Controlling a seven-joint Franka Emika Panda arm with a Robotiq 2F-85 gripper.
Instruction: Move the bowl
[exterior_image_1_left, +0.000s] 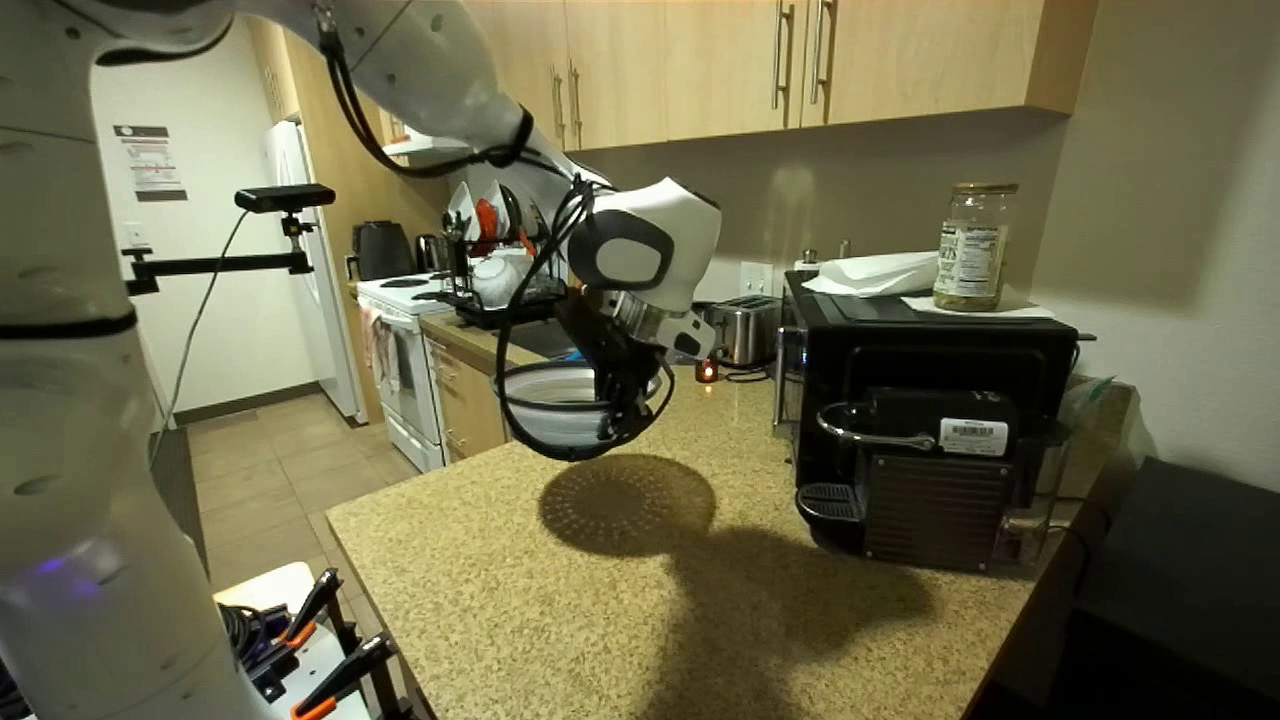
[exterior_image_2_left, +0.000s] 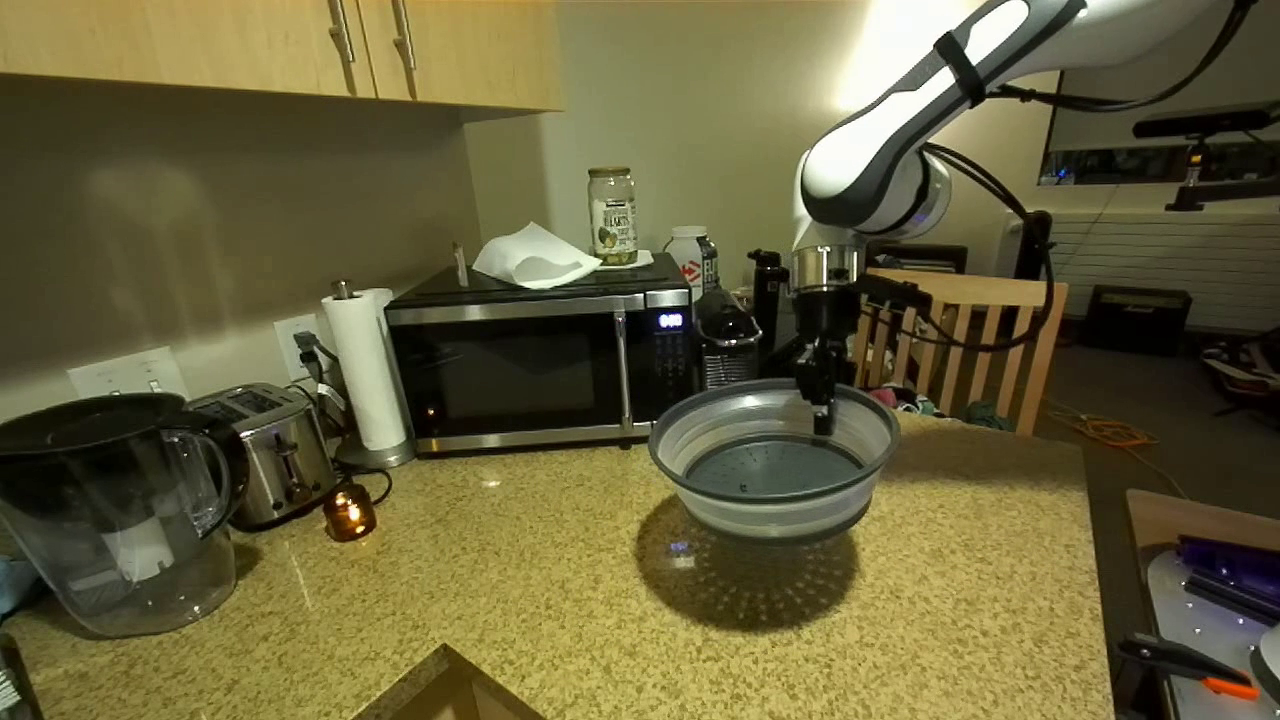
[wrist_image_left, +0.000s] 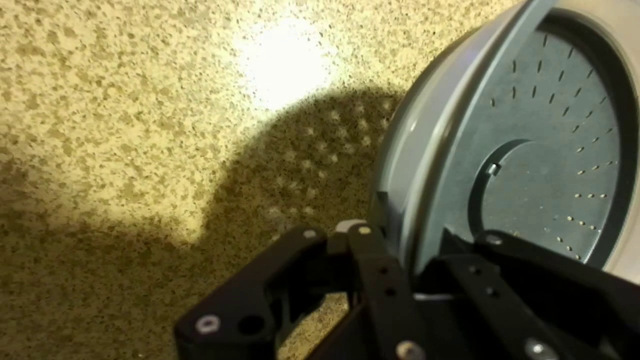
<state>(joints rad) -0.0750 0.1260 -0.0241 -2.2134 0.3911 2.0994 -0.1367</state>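
The bowl is wide and round, grey-blue inside with a pale wall, a grey rim and small slots in its base. It shows in both exterior views (exterior_image_1_left: 556, 424) (exterior_image_2_left: 770, 515) and on the right of the wrist view (wrist_image_left: 545, 150). It hangs slightly tilted above the counter (exterior_image_1_left: 480, 570), with its dotted shadow below. My gripper (exterior_image_2_left: 823, 412) is shut on the bowl's rim, one finger inside and one outside. The gripper also shows in the wrist view (wrist_image_left: 415, 225) and in an exterior view (exterior_image_1_left: 618, 420), where cables partly cover it.
A black microwave (exterior_image_2_left: 510, 370) stands against the wall, with a glass jar (exterior_image_2_left: 612, 220) and paper on top. A coffee machine (exterior_image_1_left: 935, 490) stands beside it. A toaster (exterior_image_2_left: 270, 450), paper towel roll (exterior_image_2_left: 365, 370), amber candle (exterior_image_2_left: 350, 512) and water pitcher (exterior_image_2_left: 110, 530) line the counter.
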